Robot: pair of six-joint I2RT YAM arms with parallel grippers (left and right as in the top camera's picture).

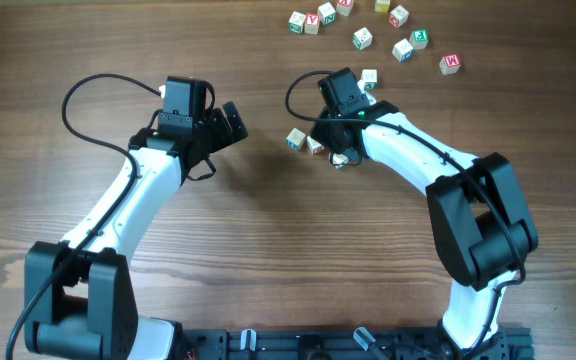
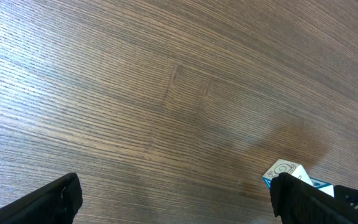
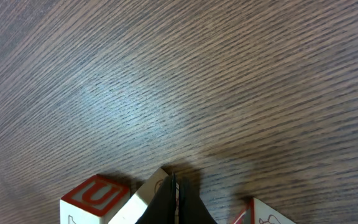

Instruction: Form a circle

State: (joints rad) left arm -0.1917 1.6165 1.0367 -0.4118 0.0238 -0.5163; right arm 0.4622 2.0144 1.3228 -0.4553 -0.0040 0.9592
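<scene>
The circle sits just above frame centre, three cubes close together; right gripper is clenched on nothing at its edge; left gripper gapes empty; cubes look light, hard, skiddy, so pinch opposite flat faces.

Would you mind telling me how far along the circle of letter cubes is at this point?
Done: a clump of three cubes sits close together mid-table, barely a ring yet. In hand: the right gripper, shut, points its tip down among them; the left gripper hangs open beside them, empty. Left: the loose cubes along the far edge and a single cube by the right arm lie outside it.
</scene>
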